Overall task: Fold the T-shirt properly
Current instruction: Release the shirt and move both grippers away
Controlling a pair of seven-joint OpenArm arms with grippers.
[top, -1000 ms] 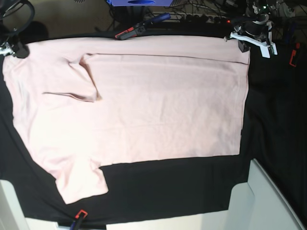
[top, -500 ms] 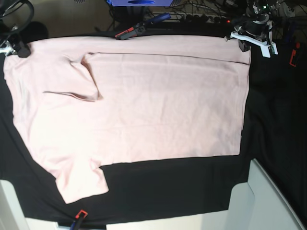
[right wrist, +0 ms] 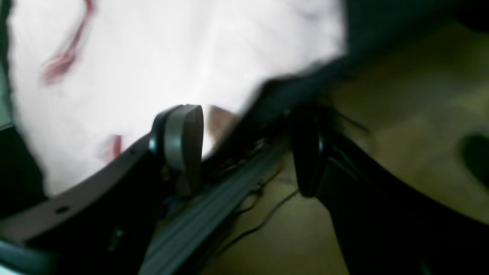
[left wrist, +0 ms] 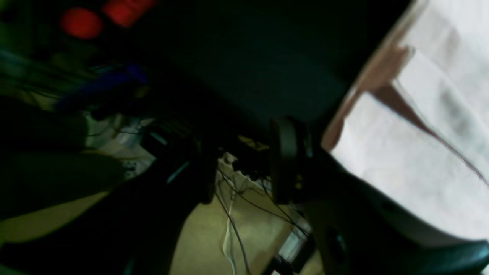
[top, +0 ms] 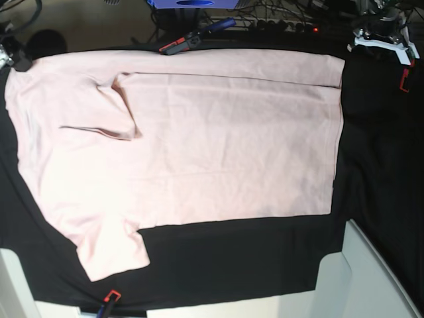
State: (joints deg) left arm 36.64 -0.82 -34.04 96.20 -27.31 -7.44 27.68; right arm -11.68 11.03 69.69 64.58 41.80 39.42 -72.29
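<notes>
The pale pink T-shirt [top: 199, 152] lies spread flat on the black table cloth [top: 377, 165], plain side up, with its far long edge folded over toward the middle and one sleeve folded in at the left. My left gripper [top: 381, 41] hovers off the shirt's far right corner; in the left wrist view it [left wrist: 244, 168] stands open and empty, the T-shirt [left wrist: 405, 152] beside it. My right gripper [top: 8, 58] sits at the far left corner, partly cut off; in the right wrist view it [right wrist: 244, 152] is open and empty over the table's edge, with the T-shirt [right wrist: 145, 57] behind it.
Red-and-black clamps [top: 177, 45] [top: 109, 297] [top: 403, 79] hold the cloth at the table's edges. A blue-handled tool [top: 217, 26] and cables lie beyond the far edge. A white panel [top: 361, 278] stands at the near right corner.
Both grippers have opened, let go of the shirt's far corners and drawn back outward, the left one to the right, the right one to the left. The shirt lies still.
</notes>
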